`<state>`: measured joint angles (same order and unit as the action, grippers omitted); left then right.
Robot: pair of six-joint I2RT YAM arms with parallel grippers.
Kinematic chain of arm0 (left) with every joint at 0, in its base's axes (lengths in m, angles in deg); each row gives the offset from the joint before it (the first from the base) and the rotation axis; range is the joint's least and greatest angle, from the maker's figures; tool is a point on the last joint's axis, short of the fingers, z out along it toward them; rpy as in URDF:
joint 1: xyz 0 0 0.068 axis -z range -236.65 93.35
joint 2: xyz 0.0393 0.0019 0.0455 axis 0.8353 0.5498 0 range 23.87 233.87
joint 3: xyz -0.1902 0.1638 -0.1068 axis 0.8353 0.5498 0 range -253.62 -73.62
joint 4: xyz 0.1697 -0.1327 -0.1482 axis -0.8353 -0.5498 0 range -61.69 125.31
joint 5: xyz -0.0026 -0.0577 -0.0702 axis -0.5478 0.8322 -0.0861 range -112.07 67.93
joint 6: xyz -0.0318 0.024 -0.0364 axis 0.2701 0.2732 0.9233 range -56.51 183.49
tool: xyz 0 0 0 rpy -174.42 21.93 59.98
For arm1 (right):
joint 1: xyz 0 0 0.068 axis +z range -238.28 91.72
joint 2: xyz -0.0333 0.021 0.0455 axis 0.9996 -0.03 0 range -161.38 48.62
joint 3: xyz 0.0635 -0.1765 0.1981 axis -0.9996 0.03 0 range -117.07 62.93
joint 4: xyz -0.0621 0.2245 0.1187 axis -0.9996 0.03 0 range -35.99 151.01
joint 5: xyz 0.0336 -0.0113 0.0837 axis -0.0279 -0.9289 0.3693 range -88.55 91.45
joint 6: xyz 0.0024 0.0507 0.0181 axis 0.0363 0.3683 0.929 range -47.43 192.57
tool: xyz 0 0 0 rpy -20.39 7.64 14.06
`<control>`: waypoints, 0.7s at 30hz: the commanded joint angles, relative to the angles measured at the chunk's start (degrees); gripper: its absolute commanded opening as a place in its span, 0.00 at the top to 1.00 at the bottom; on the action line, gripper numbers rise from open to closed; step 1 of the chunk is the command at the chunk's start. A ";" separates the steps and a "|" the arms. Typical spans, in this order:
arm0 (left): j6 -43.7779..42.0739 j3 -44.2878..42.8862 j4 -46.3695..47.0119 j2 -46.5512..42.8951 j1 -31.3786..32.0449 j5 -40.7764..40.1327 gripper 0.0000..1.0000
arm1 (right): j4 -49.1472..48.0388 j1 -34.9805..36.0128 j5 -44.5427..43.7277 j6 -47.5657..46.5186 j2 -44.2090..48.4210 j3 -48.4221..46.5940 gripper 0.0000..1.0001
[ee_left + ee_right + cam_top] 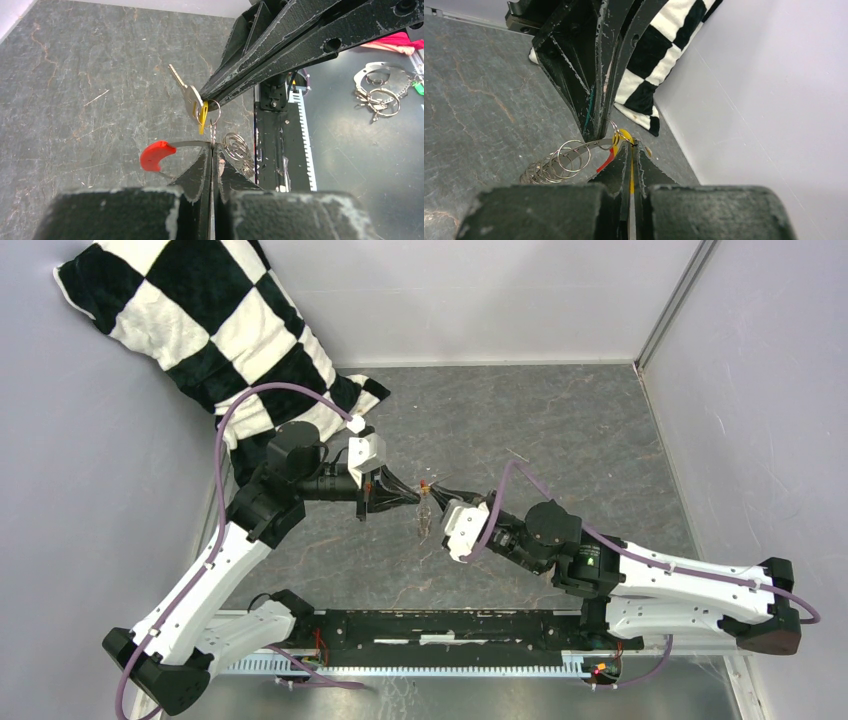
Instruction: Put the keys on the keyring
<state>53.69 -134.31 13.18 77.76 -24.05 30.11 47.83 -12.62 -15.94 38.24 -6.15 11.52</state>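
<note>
My left gripper (412, 497) and right gripper (437, 490) meet tip to tip above the middle of the table. In the left wrist view my left gripper (212, 148) is shut on the keyring's thin silvery band (192, 144), whose red sleeve (156, 155) sticks out to the left. Several small wire rings (237, 147) hang on it. The right gripper (631, 143) is shut on the key's yellow head (624, 135). The key (192, 100), with a silvery blade, hangs just above the band. The keyring (574, 152) shows beside it.
A black-and-white checked pillow (200, 330) lies at the back left. Another bunch of metal rings (377, 92) and a pink thing (395, 40) lie beyond the black front rail (277, 140). Grey walls close in the table.
</note>
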 commanded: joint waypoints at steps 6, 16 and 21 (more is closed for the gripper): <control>-5.49 -1.98 -2.97 -0.10 0.18 1.95 0.98 | 1.01 0.53 6.84 1.44 -0.87 -5.05 0.99; -6.91 -1.99 -4.05 -0.50 0.32 3.12 0.98 | 2.21 0.70 7.17 1.59 -2.14 -6.54 0.99; -10.59 -2.07 -6.82 -0.56 0.69 4.75 0.98 | 3.73 0.65 8.53 1.38 -2.87 -7.59 0.99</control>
<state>48.42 -134.55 7.89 77.56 -24.02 32.43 53.98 -12.62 -11.50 38.83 -8.49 7.74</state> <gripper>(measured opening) 0.032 0.013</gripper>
